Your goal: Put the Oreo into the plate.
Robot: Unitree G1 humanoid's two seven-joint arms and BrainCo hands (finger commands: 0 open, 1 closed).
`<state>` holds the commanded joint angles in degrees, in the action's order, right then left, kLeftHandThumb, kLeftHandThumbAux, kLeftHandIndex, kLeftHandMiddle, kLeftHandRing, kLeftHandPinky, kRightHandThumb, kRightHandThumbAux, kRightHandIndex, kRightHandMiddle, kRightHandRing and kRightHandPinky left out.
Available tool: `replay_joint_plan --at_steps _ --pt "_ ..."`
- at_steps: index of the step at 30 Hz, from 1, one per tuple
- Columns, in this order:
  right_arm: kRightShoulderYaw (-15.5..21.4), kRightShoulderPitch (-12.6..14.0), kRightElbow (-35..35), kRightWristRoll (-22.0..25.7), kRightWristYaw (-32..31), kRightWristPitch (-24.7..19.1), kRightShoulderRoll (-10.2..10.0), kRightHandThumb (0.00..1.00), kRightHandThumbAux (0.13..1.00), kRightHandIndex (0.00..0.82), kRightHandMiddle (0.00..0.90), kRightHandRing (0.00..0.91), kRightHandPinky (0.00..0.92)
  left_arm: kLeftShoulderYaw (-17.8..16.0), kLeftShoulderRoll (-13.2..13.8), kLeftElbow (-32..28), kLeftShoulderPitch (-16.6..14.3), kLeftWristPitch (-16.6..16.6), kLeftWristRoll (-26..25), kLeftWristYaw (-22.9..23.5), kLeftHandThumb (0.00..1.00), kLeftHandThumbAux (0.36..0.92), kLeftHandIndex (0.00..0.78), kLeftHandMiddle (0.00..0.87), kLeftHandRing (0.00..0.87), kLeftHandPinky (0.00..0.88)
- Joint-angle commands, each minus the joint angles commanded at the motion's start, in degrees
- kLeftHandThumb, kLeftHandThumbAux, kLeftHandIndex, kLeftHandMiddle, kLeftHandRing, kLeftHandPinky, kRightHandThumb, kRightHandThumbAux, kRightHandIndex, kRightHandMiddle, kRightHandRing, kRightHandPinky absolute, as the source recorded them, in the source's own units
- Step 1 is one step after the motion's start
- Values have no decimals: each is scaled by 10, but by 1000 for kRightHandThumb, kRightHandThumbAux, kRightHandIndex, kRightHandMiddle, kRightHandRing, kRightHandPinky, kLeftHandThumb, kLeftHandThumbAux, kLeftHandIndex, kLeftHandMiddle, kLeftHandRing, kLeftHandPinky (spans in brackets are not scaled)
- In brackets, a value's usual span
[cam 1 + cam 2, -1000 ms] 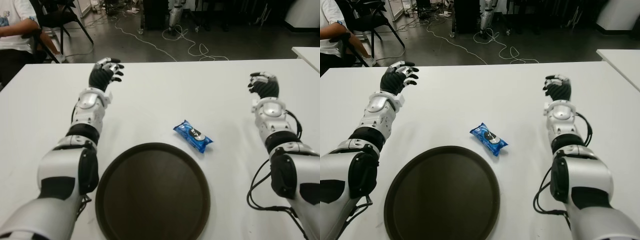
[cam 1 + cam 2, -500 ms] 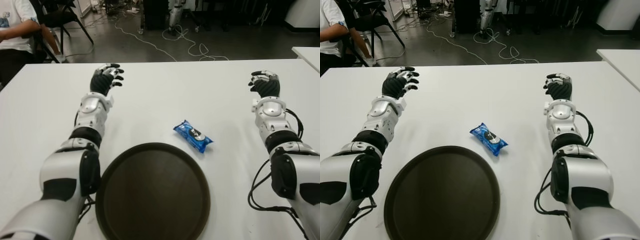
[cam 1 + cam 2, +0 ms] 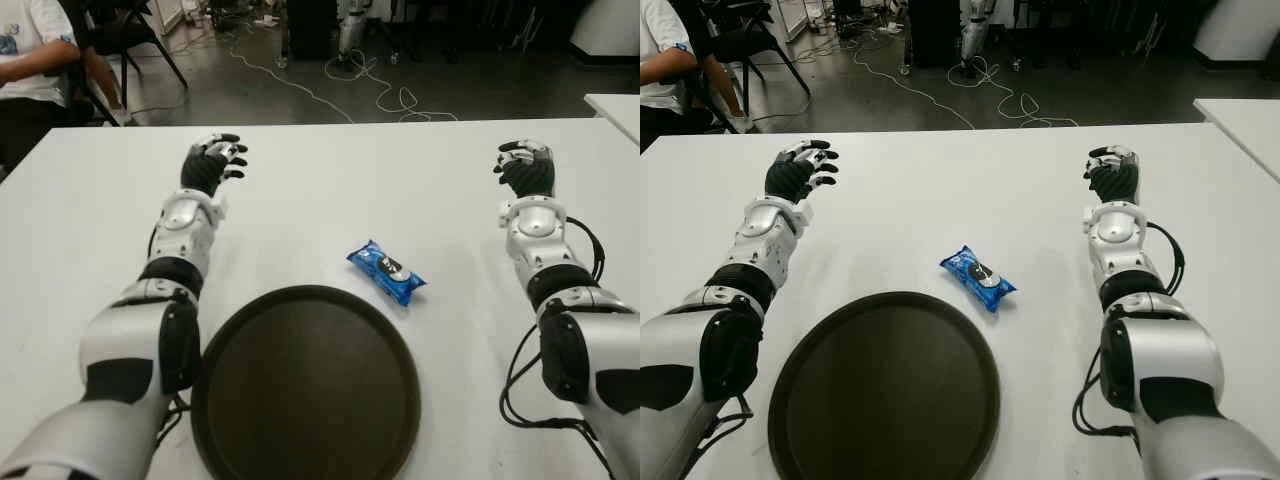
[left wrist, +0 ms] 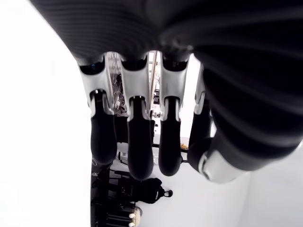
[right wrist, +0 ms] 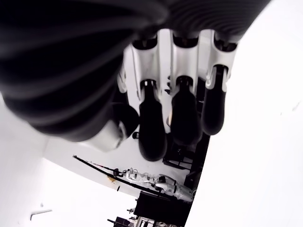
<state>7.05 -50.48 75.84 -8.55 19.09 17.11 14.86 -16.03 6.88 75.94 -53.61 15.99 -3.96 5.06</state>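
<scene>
A blue Oreo packet (image 3: 386,272) lies on the white table (image 3: 320,190), just beyond the far right rim of a round dark brown plate (image 3: 305,385) near the front edge. My left hand (image 3: 212,160) is at the far left of the table, well away from the packet, fingers relaxed and holding nothing. At the far right my right hand (image 3: 526,166) is likewise extended and holds nothing. Both wrist views show straight fingers (image 4: 135,142) (image 5: 182,118) with no object between them.
A person in a white shirt (image 3: 35,60) sits beyond the table's far left corner beside black chairs (image 3: 120,35). Cables (image 3: 340,85) run over the dark floor behind the table. Another white table's corner (image 3: 615,105) shows at the far right.
My left hand has drawn back slightly toward me and its fingers have straightened a little. The right hand has barely shifted. Packet and plate have not moved.
</scene>
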Motion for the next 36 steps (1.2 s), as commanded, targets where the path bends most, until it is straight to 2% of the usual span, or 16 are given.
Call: replay_joint_plan --at_steps 13,22,36 --pt "-9 4 4 -7 -2 1 0 715 709 430 649 699 754 11 -6 1 4 -1 13 15 685 716 414 451 497 514" --pt "-13 5 6 -8 -7 -1 2 714 709 430 649 701 746 14 -10 2 5 1 15 13 680 717 413 467 513 528" --pt "-22 7 7 -13 -8 1 7 711 712 429 638 686 719 7 -17 3 4 -6 8 15 679 717 409 454 517 535"
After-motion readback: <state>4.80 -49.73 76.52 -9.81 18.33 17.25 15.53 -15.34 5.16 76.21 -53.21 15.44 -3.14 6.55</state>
